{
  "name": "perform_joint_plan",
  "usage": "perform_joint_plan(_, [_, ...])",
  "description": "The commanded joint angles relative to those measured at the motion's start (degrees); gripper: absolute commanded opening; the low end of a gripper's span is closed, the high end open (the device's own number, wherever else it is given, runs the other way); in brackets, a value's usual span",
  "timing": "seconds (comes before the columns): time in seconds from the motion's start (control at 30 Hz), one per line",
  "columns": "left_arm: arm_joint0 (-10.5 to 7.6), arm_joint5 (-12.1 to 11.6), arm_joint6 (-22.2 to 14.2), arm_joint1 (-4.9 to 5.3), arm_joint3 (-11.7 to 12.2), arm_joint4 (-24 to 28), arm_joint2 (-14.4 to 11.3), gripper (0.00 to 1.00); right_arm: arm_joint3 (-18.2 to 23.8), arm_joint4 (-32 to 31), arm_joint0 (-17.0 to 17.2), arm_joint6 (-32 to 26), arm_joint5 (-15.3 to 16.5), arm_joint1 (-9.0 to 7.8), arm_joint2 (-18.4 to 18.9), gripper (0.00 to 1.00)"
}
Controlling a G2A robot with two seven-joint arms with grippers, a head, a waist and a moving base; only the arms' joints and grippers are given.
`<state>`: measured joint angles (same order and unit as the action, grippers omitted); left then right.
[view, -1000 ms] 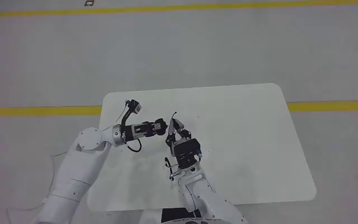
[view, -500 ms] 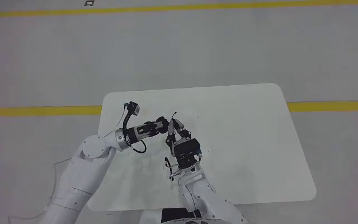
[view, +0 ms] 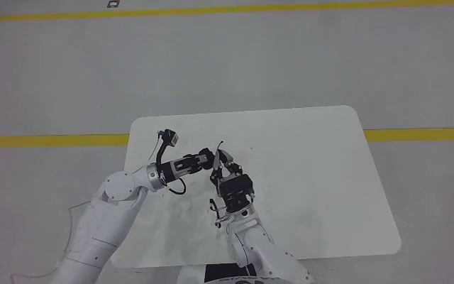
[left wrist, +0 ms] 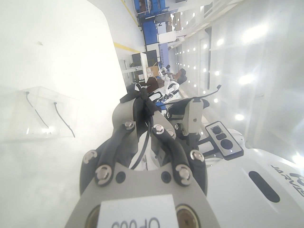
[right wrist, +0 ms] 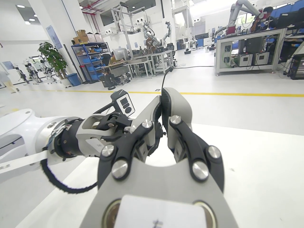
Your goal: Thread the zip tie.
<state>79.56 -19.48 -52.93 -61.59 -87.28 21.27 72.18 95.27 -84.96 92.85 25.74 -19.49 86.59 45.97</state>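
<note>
Top view is showing both pincers sitting tip to tip over the white worktop [view: 319, 177], toward the robot's left side. The right pincer [right wrist: 162, 100] is pinching the black zip tie [right wrist: 163, 81] tight, its end standing upright past the fingertips. The left pincer [left wrist: 140, 106] is staying narrow, fingers pressing on a thin black strand of the tie.

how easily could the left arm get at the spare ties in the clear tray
Probably not yet: the left gripper is shut on the zip tie that the right gripper also clamps. The path to the clear tray looks free.
</note>
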Motion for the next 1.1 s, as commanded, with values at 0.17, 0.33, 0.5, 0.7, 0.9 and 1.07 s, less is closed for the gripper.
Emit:
perform_joint_plan(0.17, [0.0, 0.0, 0.0, 0.0, 0.0, 0.0, 0.0, 0.0, -0.6, -0.43, 0.08, -0.43, 0.0, 0.8, 0.83, 0.0])
perform_joint_plan(0.33, [0.0, 0.0, 0.0, 0.0, 0.0, 0.0, 0.0, 0.0, -1.19, -0.52, -0.17, -0.6, 0.0, 1.44, 1.11, 0.0])
perform_joint_plan(0.5, [0.0, 0.0, 0.0, 0.0, 0.0, 0.0, 0.0, 0.0, -1.7, -0.54, -0.6, -0.66, 0.0, 1.77, 0.97, 0.0])
perform_joint_plan(0.7, [0.0, 0.0, 0.0, 0.0, 0.0, 0.0, 0.0, 0.0, -1.93, -0.63, -0.6, -0.72, 0.0, 2.0, 1.22, 0.0])
perform_joint_plan(0.9, [0.0, 0.0, 0.0, 0.0, 0.0, 0.0, 0.0, 0.0, -1.98, -0.75, -0.62, -0.83, 0.0, 2.13, 1.32, 0.0])
perform_joint_plan(1.07, [0.0, 0.0, 0.0, 0.0, 0.0, 0.0, 0.0, 0.0, -1.87, -0.77, -0.64, -0.93, 0.0, 2.03, 1.19, 0.0])
